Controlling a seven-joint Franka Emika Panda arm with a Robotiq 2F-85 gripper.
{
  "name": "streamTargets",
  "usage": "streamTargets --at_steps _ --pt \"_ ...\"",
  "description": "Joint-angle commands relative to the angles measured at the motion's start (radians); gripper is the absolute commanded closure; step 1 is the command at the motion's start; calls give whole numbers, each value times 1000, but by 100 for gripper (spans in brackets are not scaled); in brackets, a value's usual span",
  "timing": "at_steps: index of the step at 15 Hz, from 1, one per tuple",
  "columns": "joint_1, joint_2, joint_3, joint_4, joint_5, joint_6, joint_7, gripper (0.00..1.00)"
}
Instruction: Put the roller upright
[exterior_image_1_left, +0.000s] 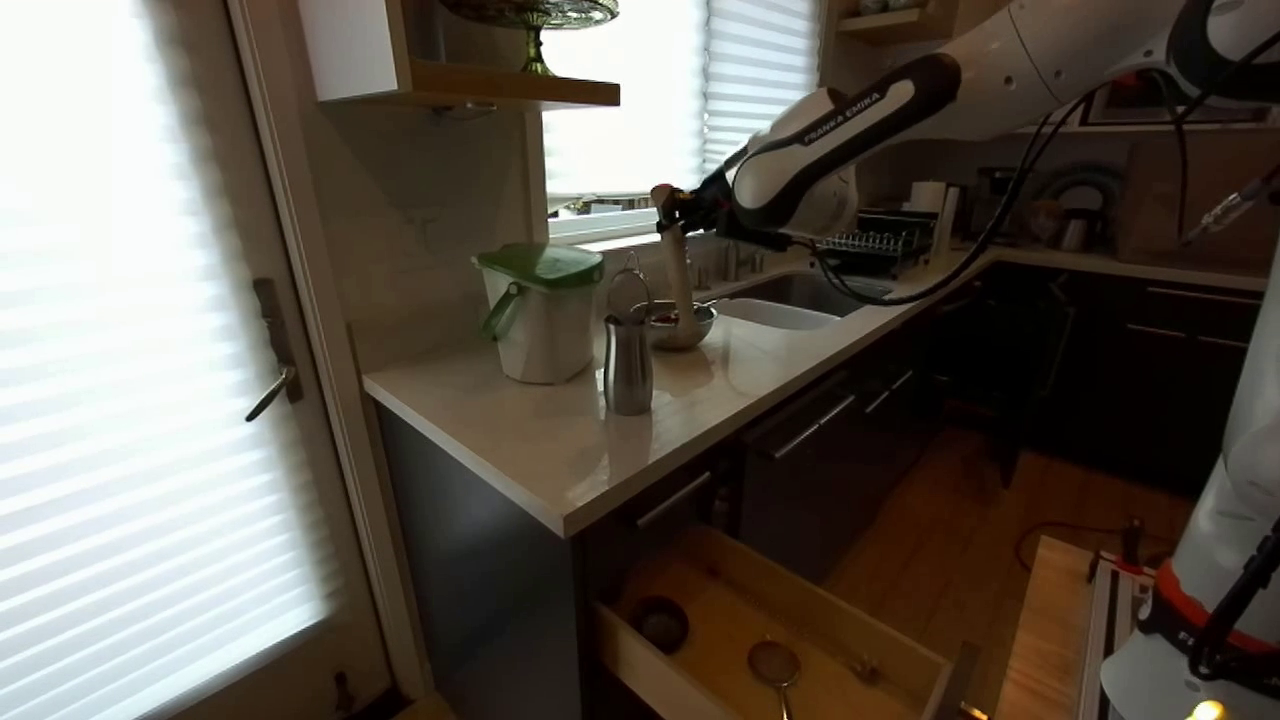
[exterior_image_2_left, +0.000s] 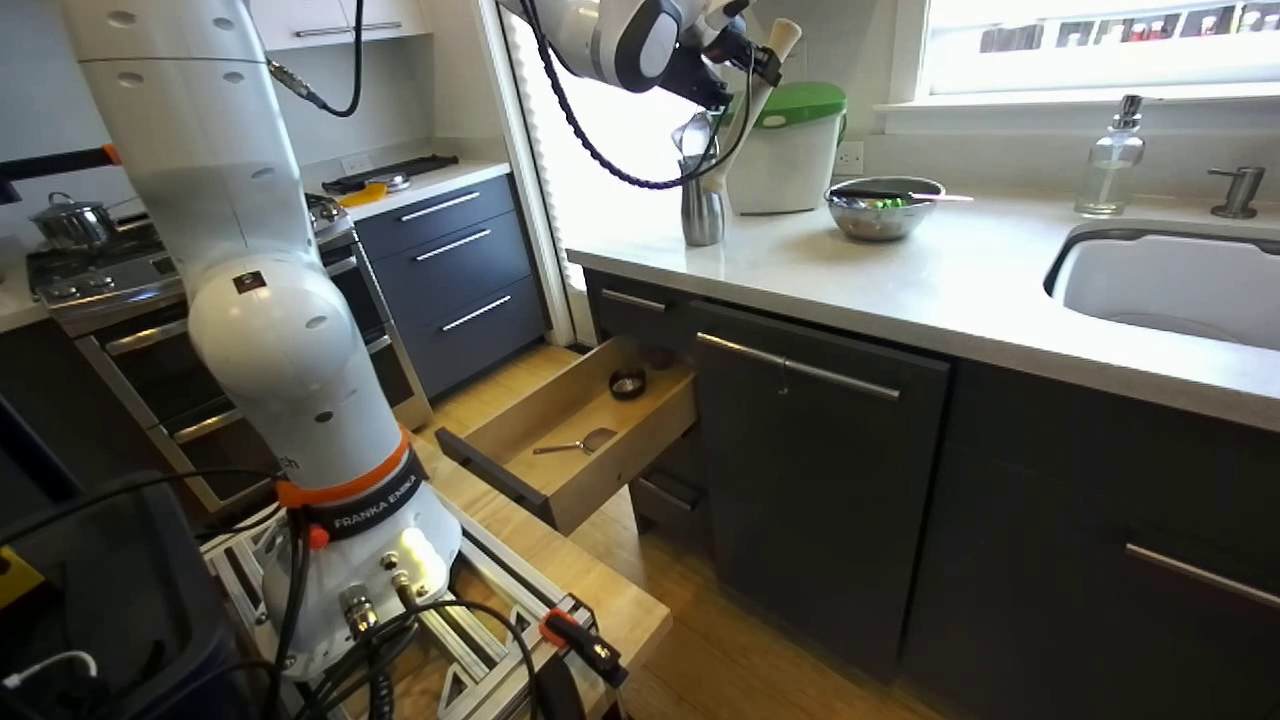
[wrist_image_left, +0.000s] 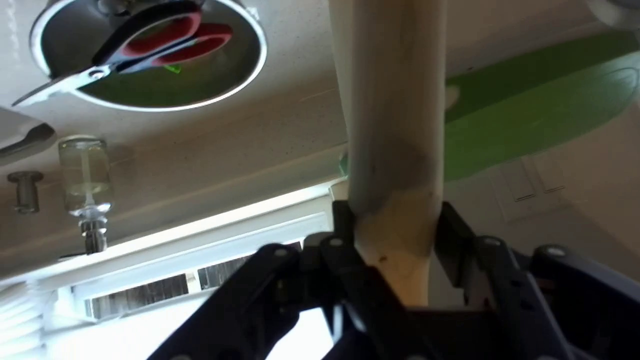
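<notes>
In an exterior view you have the roller (exterior_image_1_left: 679, 275) over the counter (exterior_image_1_left: 520, 425), with the gripper (exterior_image_1_left: 670, 212) near its upper end, likely so the lower end is free to meet the surface first. The roller leans; the steel cup (exterior_image_1_left: 628, 372) stands upright nearby, and the metal bowl (exterior_image_1_left: 706, 329) shows behind the roller's lower end. Whether that end touches the counter, cannot tell. In an exterior view the roller (exterior_image_2_left: 758, 105) slants plainly, upper end toward the lidded bin (exterior_image_2_left: 775, 182), lower end overlapping the cup along the line of sight, bowl well apart. Judgement: the slant follows your wrist's angle, so rotate to vertical before lowering; released like this, it would probably topple and could knock the cup. In the wrist view the fingers (wrist_image_left: 345, 225) are pressed in on opposite sides of the shaft, parted only by the roller's thickness, holding nothing else. A round shaft may pivot in that grip, so check the angle again at contact. Scissors (wrist_image_left: 120, 64) lie across the bowl's rim, blades jutting outside, presumably too long to sit within; keep your swing away from them.
</notes>
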Motion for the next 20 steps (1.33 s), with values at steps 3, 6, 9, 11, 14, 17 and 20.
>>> streamTargets --at_steps 3,6,9,11,14,17,20 --pt "69 40 -128 -6 -115 262 -27 82" --pt "129 108 -157 -1 -5 455 -141 82" --pt "187 187 -170 11 122 664 -259 82" --pt "210 225 -159 7 191 739 -295 82" --pt "226 225 -175 -8 179 718 -269 57" --pt "235 243 -177 0 188 741 -276 82" --pt "258 269 -184 -7 206 806 -292 82"
